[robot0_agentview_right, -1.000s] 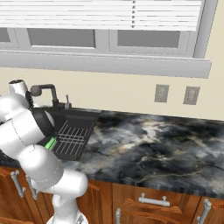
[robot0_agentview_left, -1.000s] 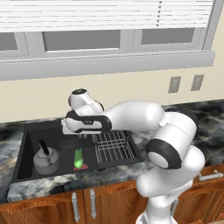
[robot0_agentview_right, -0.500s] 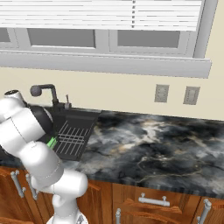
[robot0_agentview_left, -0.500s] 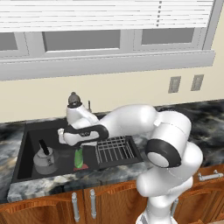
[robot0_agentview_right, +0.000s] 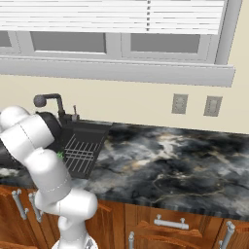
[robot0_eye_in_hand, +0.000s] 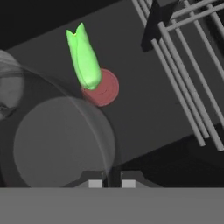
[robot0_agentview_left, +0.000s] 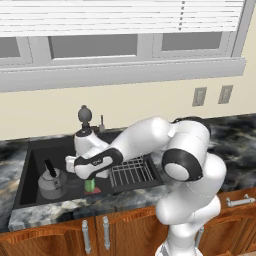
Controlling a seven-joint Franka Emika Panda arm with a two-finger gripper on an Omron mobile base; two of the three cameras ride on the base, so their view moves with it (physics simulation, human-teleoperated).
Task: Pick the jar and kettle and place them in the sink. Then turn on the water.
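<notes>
The black sink (robot0_agentview_left: 35,160) holds the grey kettle (robot0_agentview_left: 52,183) at its left, upright with its black handle up; its rounded side also shows in the hand view (robot0_eye_in_hand: 8,92). My gripper (robot0_agentview_left: 90,175) is low in the basin, just right of the kettle. In the hand view a clear round jar (robot0_eye_in_hand: 61,142) sits right at the fingertips, its thin wall running up between them, and the gripper (robot0_eye_in_hand: 111,183) is shut on it. The dark round-headed faucet (robot0_agentview_left: 84,114) stands behind the basin with no water coming from it.
A green upright thing on a red round base (robot0_agentview_left: 91,186) (robot0_eye_in_hand: 85,59) stands on the sink floor directly under the hand. The wire rack (robot0_agentview_left: 131,171) (robot0_eye_in_hand: 188,74) fills the sink's right side. Dark marble counter (robot0_agentview_right: 165,160) stretches right; wall outlets (robot0_agentview_left: 199,96) sit above it.
The hand has come down from above the sink, near the faucet head, into the basin beside the kettle. The kettle and the green thing have stayed put.
</notes>
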